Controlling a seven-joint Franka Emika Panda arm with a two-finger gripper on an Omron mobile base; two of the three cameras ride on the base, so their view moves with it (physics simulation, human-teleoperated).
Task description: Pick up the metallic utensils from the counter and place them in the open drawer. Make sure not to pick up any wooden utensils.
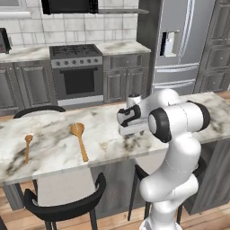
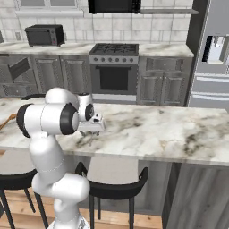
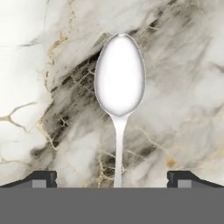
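A shiny metal spoon (image 3: 119, 74), one of the metallic utensils, lies flat on the white marble counter (image 3: 188, 78), its bowl pointing away from the hand and its thin handle running down between the fingertips. My gripper (image 3: 112, 179) hangs open straight above it, one dark fingertip (image 3: 41, 178) on each side, nothing held. From the base, the gripper (image 1: 130, 134) (image 2: 91, 129) points down near the counter's (image 1: 58, 152) front edge. Two wooden utensils lie further left: a small spoon (image 1: 28, 146) and a larger spoon (image 1: 79, 139). The open drawer (image 2: 18, 69) juts from the back cabinets.
Black stools (image 1: 63, 206) (image 2: 114, 185) stand tucked under the counter's front edge. Behind the counter are a stove (image 1: 76, 67), grey cabinets and a steel fridge (image 1: 179, 45). A tip of orange wood (image 2: 4, 121) shows at the left edge of the right base view.
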